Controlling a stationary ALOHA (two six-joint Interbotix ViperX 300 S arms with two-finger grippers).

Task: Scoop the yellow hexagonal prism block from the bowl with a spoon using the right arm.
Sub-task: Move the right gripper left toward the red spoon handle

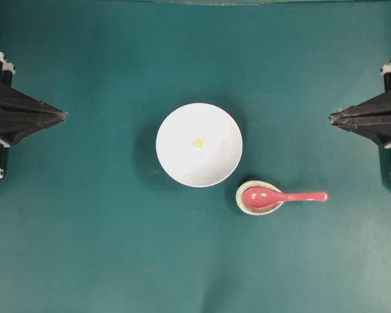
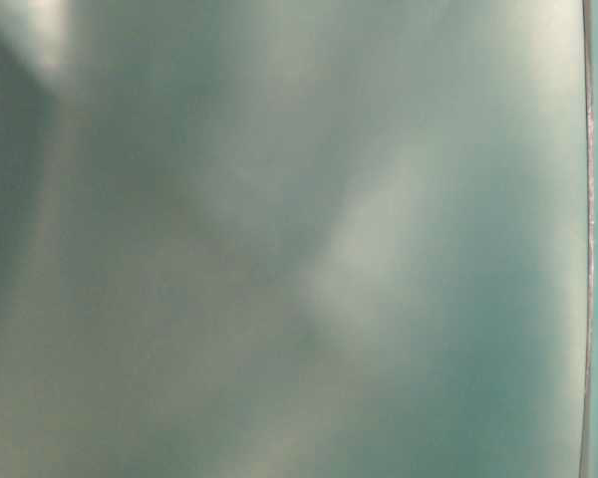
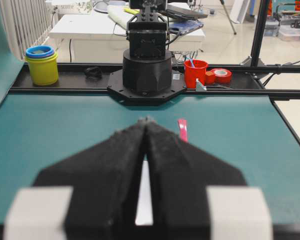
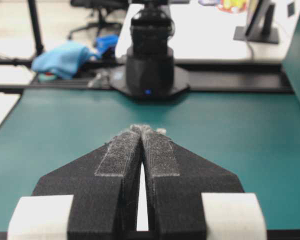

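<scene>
- Check the right gripper at the right edge of the overhead view: its fingers are pressed together to a point, hold nothing, and aim level toward the table centre.
- Confirm the same on the left gripper at the left edge: fingers closed tip to tip, empty, pointing inward. Both sit well apart from the dishes.
- In the right wrist view you see the right gripper's two padded fingers meeting at the tips, with only a thin slit behind.
- Note the surface: a plain teal mat covers the whole table.
- Locate the bowl, white and round, near the table centre. The yellow hexagonal prism block lies inside it, near the middle of its floor.
- Locate the spoon just beside the bowl, on its lower right. Its scoop sits in the speckled spoon rest; its handle points toward the right gripper's side.
- On either side of the opposite arm base, the left wrist view shows you a yellow cup, a red cup and tape rolls.
- Disregard the table-level view: it shows mostly blurred teal, with a sliver of the bowl at the right edge.
</scene>
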